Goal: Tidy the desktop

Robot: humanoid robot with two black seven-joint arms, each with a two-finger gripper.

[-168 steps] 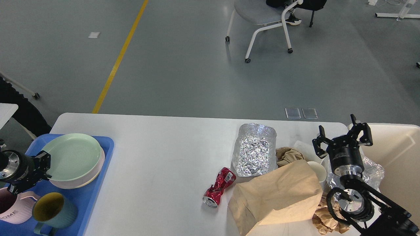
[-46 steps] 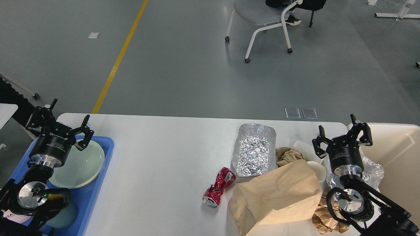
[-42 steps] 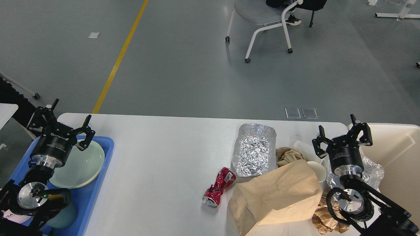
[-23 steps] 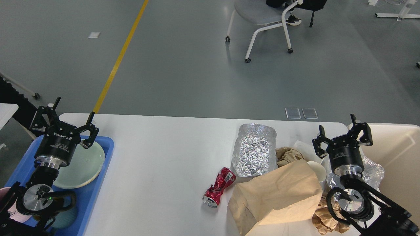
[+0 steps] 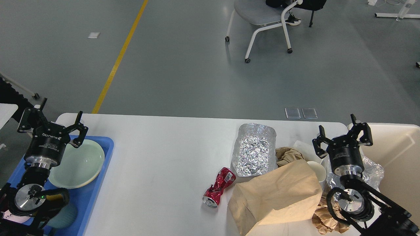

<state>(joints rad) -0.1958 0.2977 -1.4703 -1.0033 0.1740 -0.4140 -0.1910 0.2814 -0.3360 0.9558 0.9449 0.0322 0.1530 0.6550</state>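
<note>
1. The fingers (image 5: 79, 115) of the left gripper (image 5: 52, 114) are seen spread wide apart, with nothing pinched between them; the gripper is held above the far left corner of the surface (image 5: 157, 157), over the back edge of the blue tray (image 5: 95, 183).
2. The fingers (image 5: 320, 131) of the right gripper (image 5: 341, 129) are likewise spread and nothing is held; this gripper is raised near the right end of the surface, just beside the rim of the beige bin (image 5: 397, 147).
3. A pale green plate (image 5: 83, 162) is seen in the tray, stacked on a white plate beneath it, just below the left gripper. A teal mug (image 5: 67, 218) is partly hidden behind the left arm at the tray's near end.
4. Below and around the right arm, a white paper cup (image 5: 317, 170), crumpled clear plastic (image 5: 374, 170) and crumpled brown paper (image 5: 323, 223) are gathered.
5. A large brown paper bag (image 5: 279, 193) is laid flat at the near right of the surface, touching the cup and more crumpled brown paper (image 5: 288, 154) behind it.
6. A foil tray (image 5: 254, 149) is placed just behind the bag, and a crushed red can (image 5: 219, 186) is laid on its side just left of the bag.
7. The white surface is spread across the whole lower view, with its middle and left parts bare.
8. A grey chair (image 5: 262, 13) is seen on the floor well beyond the surface.
</note>
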